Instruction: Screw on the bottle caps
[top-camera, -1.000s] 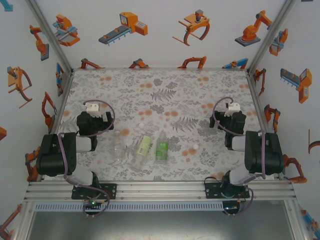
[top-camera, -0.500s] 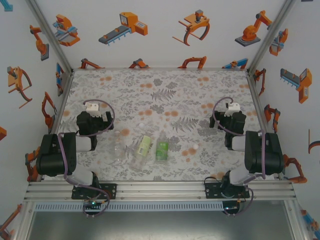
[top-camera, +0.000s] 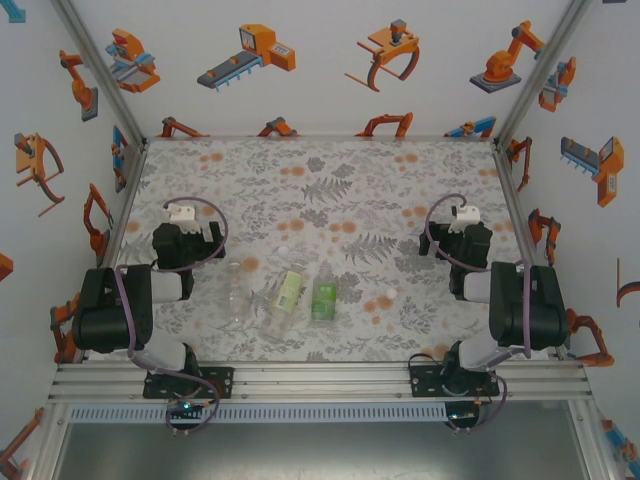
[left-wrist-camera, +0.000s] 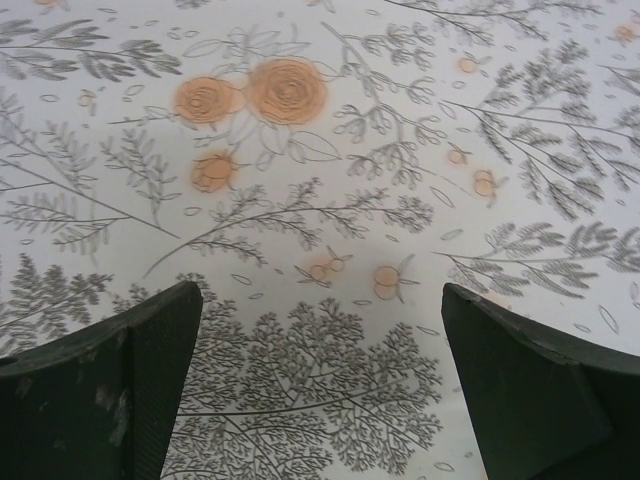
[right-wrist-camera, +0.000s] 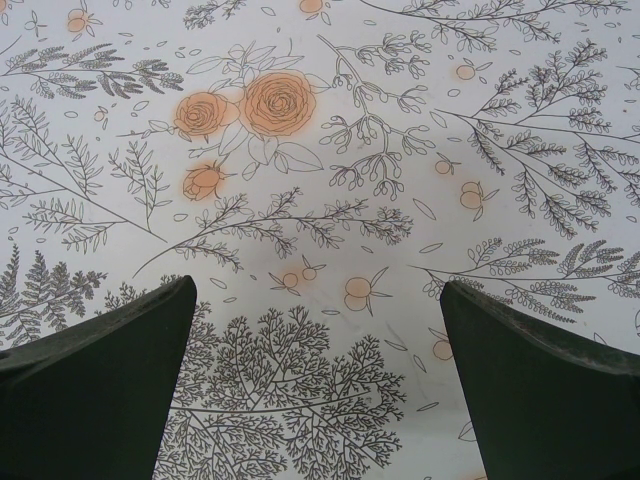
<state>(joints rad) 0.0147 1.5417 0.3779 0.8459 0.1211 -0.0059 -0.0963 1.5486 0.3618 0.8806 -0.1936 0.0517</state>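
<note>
Clear bottles (top-camera: 288, 293) overhead; wrist views: floral tabletop (left-wrist-camera: 300, 150) between spread left end effector (left-wrist-camera: 320, 330), right end effector (right-wrist-camera: 318, 325).

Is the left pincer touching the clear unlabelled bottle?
Apart. In the top view, bare tablecloth lies between the left pincer and the unlabelled bottle.

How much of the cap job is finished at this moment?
Nothing looks done: the bottles sit together and a white cap lies apart from them. Nothing is in hand: the left tool and right tool are open and empty. All the capping is left.
</note>
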